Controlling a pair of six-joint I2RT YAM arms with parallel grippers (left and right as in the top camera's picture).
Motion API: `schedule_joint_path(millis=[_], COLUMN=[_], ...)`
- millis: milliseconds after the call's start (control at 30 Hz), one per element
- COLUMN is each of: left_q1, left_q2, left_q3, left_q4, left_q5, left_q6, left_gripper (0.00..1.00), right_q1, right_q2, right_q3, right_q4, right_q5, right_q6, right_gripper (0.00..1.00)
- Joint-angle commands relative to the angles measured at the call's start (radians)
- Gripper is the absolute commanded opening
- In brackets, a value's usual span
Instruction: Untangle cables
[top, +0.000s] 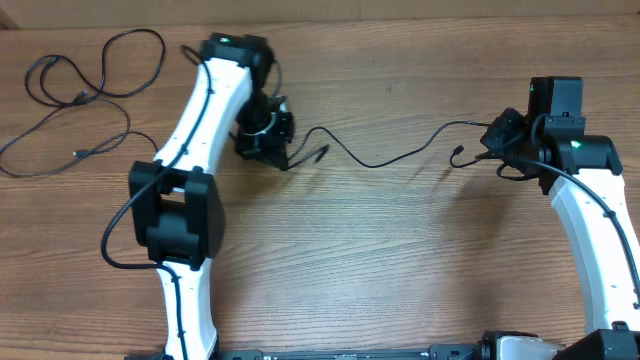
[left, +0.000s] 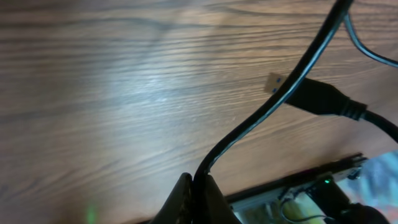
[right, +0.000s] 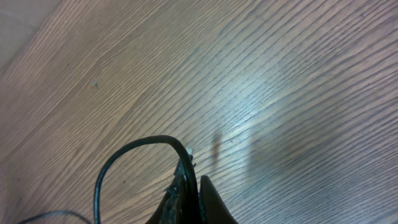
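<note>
While the left claw (left: 195, 190) is pinched shut on a black cable (left: 273, 101) near its plug end, the right claw (right: 189, 186) is closed tight on the other end. The cable runs in slack curves over the desk (top: 400, 260) between them. More loose cables (top: 80, 98) lie curled at the far left, apart from it.

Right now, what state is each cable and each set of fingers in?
Thin black flexible cable between the arms: strung in a slack wave, pinched near both ends.
Loose thin black cables, far left: lying in open loops, untouched.
Left fingers: shut on the strung cable.
Right fingers: shut on it too.
Black USB plug: unplugged.
</note>
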Motion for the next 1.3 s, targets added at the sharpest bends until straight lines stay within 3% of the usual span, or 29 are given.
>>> schedule_joint_path(millis=[0, 267, 433, 600, 800, 867, 1067, 1200, 1267], left_q1=[0.066, 0.121, 0.121, 0.121, 0.117, 0.117, 0.116, 0.091, 0.06], left_q2=[-0.028, -0.184, -0.221, -0.217, -0.217, -0.217, -0.217, -0.217, -0.217], left_q3=[0.004, 0.003, 0.003, 0.0, -0.001, -0.001, -0.001, -0.001, -0.001], left_q4=[-0.026, -0.004, -0.049, -0.082, -0.082, -0.082, -0.082, -0.062, -0.05], left_q5=[0.074, 0.053, -0.227, -0.336, -0.346, -0.346, -0.325, -0.252, -0.234], left_q6=[0.032, 0.02, -0.15, -0.153, -0.153, -0.149, -0.15, -0.149, -0.149], left_gripper=[0.04, 0.04, 0.04, 0.04, 0.28, 0.46, 0.49, 0.57, 0.71], right_q1=[-0.005, 0.023, 0.098, 0.137, 0.15, 0.15, 0.15, 0.15, 0.15], right_q2=[-0.018, -0.018, -0.018, -0.018, -0.017, -0.017, -0.016, -0.016, -0.016], right_q3=[0.013, 0.013, 0.013, 0.012, 0.012, 0.012, 0.012, 0.012, 0.012], right_q4=[0.007, 0.024, 0.024, 0.018, 0.003, -0.001, -0.005, -0.003, -0.001], right_q5=[-0.057, -0.425, -0.343, -0.304, -0.295, -0.284, -0.285, -0.284, -0.284], right_q6=[-0.004, -0.013, -0.012, -0.012, -0.013, -0.013, -0.012, -0.012, -0.011], right_gripper=[0.04, 0.04, 0.04, 0.08, 0.08, 0.08, 0.08, 0.08, 0.08])
